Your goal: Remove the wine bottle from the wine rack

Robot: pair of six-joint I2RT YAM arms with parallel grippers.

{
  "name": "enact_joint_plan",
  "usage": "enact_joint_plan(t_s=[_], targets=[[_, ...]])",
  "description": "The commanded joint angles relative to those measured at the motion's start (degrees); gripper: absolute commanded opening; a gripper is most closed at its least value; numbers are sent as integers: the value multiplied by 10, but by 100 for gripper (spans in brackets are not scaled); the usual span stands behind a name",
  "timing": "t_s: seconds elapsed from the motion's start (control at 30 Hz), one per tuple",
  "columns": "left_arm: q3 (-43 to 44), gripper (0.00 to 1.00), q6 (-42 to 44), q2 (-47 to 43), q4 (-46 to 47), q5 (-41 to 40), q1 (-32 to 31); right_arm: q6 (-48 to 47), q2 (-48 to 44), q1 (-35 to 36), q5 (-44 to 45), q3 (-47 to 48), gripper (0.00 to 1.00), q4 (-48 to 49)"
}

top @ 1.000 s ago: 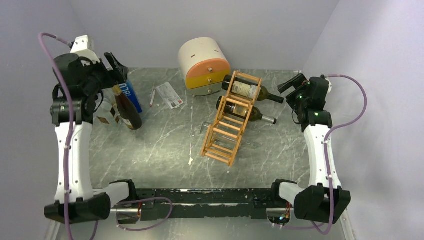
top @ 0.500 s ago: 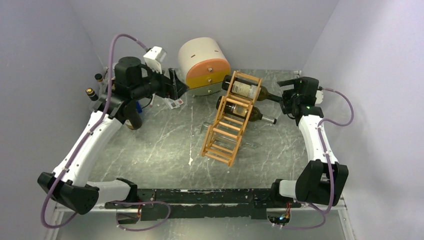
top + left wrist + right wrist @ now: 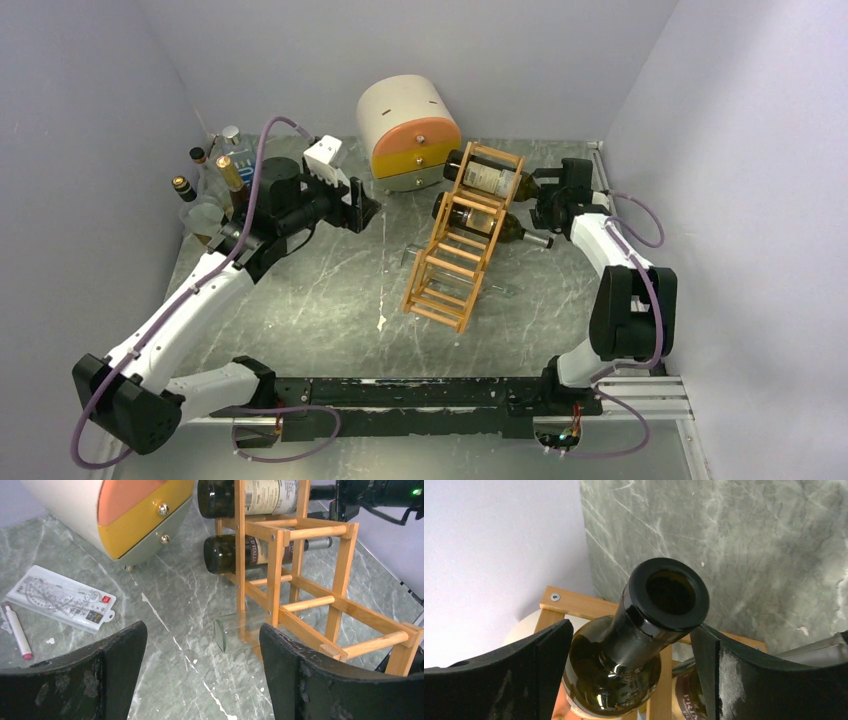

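Closing the right gripper (image 3: 631, 652) in on the neck of the top bottle (image 3: 492, 178), now straddling it wide open, not yet pinching. Swinging the left gripper (image 3: 202, 647), also wide and empty, across toward the rack (image 3: 455, 262). Still lying in the top tier, ready for gripping.

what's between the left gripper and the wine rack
Mostly bare table; only a clear glass lying at the foot of the wine rack, seen in the left wrist view.

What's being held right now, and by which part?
Nothing yet. The right gripper straddles the neck of the upper wine bottle, jaws open; the left gripper is open, empty.
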Motion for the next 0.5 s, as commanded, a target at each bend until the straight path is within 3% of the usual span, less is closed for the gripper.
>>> enact_joint_plan(t_s=[0.0,0.3,0.47], targets=[[-15,86,7,-30,59,-36,-3,56,11,20,42,8,89,38],[-16,85,3,-28,53,-55,-2,132,-6,32,82,-33,69,69],[-19,85,4,-27,54,-58,-2,156,-4,31,95,-37,67,64]])
